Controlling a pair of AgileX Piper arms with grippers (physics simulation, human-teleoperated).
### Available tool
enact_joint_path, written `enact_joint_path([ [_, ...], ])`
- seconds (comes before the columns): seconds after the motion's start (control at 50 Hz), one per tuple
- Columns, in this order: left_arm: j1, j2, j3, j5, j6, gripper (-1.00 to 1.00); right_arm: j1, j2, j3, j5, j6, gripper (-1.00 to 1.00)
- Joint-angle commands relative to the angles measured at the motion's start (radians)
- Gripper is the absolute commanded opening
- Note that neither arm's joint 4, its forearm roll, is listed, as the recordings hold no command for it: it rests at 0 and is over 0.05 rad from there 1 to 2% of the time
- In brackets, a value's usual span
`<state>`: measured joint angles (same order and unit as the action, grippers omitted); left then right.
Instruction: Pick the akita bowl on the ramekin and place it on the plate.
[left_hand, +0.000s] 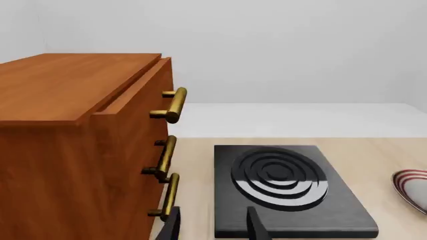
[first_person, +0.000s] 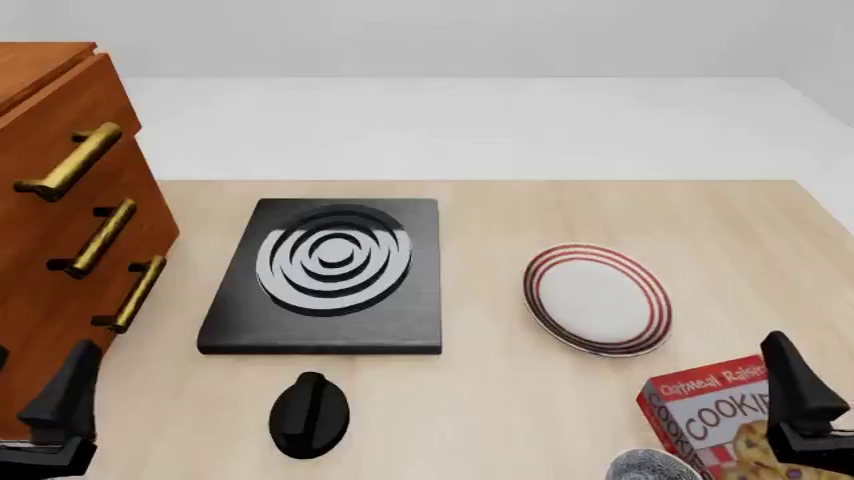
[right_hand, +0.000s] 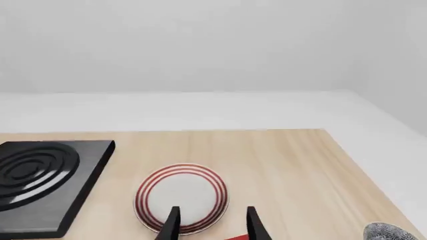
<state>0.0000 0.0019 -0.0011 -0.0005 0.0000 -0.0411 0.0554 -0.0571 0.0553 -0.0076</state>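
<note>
The akita bowl (first_person: 653, 467) is a small grey speckled bowl cut off by the near edge of the front view, just left of the cookie box; only its rim (right_hand: 389, 232) shows in the right wrist view. The ramekin under it is out of view. The plate (first_person: 597, 300), white with red rings, lies right of centre and sits just beyond the right fingertips (right_hand: 171, 220). My right gripper (right_hand: 212, 222) is open and empty, near the table's front right (first_person: 801, 400). My left gripper (left_hand: 213, 226) is open and empty at the front left (first_person: 56, 408).
A wooden cabinet (first_person: 60, 230) with brass handles stands at the left. A black square slab with white rings (first_person: 330, 272) lies mid-table, with a black knob (first_person: 310, 413) in front of it. A red cookie box (first_person: 714, 412) stands beside the right gripper.
</note>
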Motion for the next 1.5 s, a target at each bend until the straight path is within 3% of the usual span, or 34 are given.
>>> enact_joint_path([
  [0.02,0.0,0.006,-0.003,-0.001,0.0,1.0,0.048,-0.052,0.037,-0.04,-0.004,1.0],
  [0.34,0.0,0.006,-0.003,-0.001,0.0,1.0,0.052,-0.055,-0.121,0.095,0.021,1.0],
  [0.42,0.0,0.006,-0.003,-0.001,0.0,1.0,0.105,-0.053,-0.172,0.162,-0.048,1.0],
  [0.44,0.0,0.006,-0.003,-0.001,0.0,1.0,0.092,-0.054,-0.189,0.174,-0.03,1.0],
  [0.54,0.0,0.005,-0.003,-0.001,0.0,1.0,0.192,-0.028,-0.239,0.272,-0.037,1.0],
  [0.58,0.0,0.006,-0.003,-0.001,0.0,1.0,0.235,-0.025,-0.274,0.317,-0.005,1.0],
  [0.62,0.0,0.006,-0.003,-0.001,0.0,1.0,0.306,0.019,-0.312,0.373,-0.034,1.0],
  [0.7,0.0,0.006,-0.003,-0.001,0.0,1.0,0.372,0.068,-0.343,0.43,-0.053,1.0],
  [0.76,0.0,0.006,-0.003,-0.001,0.0,1.0,0.44,0.132,-0.322,0.444,-0.061,1.0],
  [0.88,0.0,0.005,-0.003,-0.002,0.0,1.0,0.499,0.18,-0.282,0.427,-0.066,1.0],
  [0.9,0.0,0.005,-0.003,-0.001,0.0,1.0,0.609,0.339,-0.243,0.427,-0.076,1.0],
  [1.08,0.0,0.005,-0.003,-0.001,0.0,1.0,0.633,0.35,-0.268,0.48,-0.076,1.0],
  [1.2,0.0,0.006,-0.003,-0.001,0.0,1.0,0.691,0.37,-0.274,0.511,-0.042,1.0],
  [1.22,0.0,0.006,-0.003,-0.001,0.0,1.0,0.697,0.378,-0.259,0.507,-0.016,1.0],
  [1.36,0.0,0.006,-0.003,-0.001,0.0,1.0,0.727,0.403,-0.254,0.529,-0.029,1.0],
  [1.42,0.0,0.006,-0.003,-0.001,0.0,1.0,0.726,0.382,-0.295,0.601,-0.038,1.0],
  [1.44,0.0,0.006,-0.003,-0.001,0.0,1.0,0.822,0.322,-0.39,0.859,0.015,1.0],
  [1.5,0.0,0.006,-0.003,-0.001,0.0,1.0,0.825,0.292,-0.378,0.908,-0.001,1.0],
])
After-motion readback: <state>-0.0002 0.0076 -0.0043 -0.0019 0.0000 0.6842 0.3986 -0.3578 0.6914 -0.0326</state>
